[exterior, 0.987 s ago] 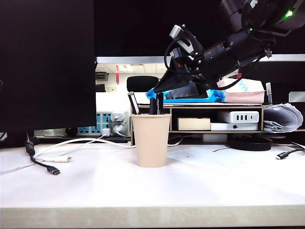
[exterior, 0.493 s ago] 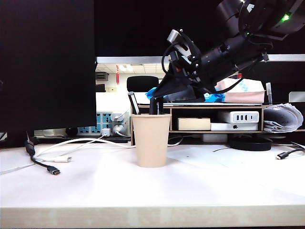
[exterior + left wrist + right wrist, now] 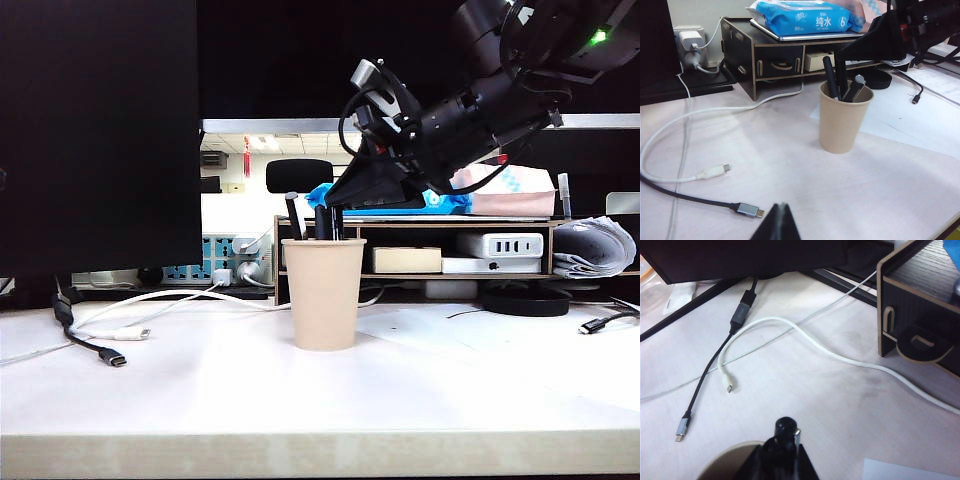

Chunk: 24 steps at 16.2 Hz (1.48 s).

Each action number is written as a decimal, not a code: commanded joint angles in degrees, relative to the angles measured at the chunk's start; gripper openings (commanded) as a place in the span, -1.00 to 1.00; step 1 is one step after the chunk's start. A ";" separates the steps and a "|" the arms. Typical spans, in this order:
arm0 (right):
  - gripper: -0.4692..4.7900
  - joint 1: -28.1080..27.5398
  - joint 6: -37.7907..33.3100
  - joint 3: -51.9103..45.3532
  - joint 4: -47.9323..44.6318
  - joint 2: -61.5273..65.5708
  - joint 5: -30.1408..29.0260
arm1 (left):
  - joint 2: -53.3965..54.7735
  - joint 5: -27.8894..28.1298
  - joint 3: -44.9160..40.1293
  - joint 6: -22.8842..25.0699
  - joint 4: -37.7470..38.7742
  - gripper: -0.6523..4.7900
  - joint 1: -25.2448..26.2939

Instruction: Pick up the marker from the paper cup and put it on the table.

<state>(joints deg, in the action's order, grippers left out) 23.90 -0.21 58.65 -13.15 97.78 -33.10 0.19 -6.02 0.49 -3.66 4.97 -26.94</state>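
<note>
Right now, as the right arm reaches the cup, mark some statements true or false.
1. The marker stands in the cup. True.
2. The right fingers close on the marker's top. True.
3. The cup lies tipped over. False: it stands upright on the table.
4. The left fingers hold a cable. False: they hover shut and empty over the table, where the cable lies.
</note>
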 commanded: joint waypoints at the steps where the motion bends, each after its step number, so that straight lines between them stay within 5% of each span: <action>1: -0.62 0.02 -0.74 0.24 -0.85 -0.20 -0.50 | 0.00 -0.26 0.04 0.22 -0.79 -0.78 -0.02; 13: -0.64 -2.19 -4.28 1.22 -2.47 -10.01 -3.08 | 0.00 -0.26 0.04 0.22 -0.76 -0.78 -0.02; 16: -0.64 -5.73 -9.20 1.33 -2.56 -14.91 -3.08 | 0.00 -0.26 0.04 0.22 -0.76 -0.78 -0.02; 20: -0.64 -16.33 -26.95 1.31 0.24 -16.39 -8.04 | 0.00 -0.24 0.04 0.22 -0.79 -0.78 -0.02; 24: -0.64 -23.47 -30.05 -0.46 8.37 -14.21 -15.04 | 0.00 -0.24 0.04 0.22 -0.79 -0.78 -0.02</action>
<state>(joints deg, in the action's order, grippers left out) 0.34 -29.06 59.09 -5.21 83.50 -45.41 0.19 -6.02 0.49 -3.66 4.97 -26.94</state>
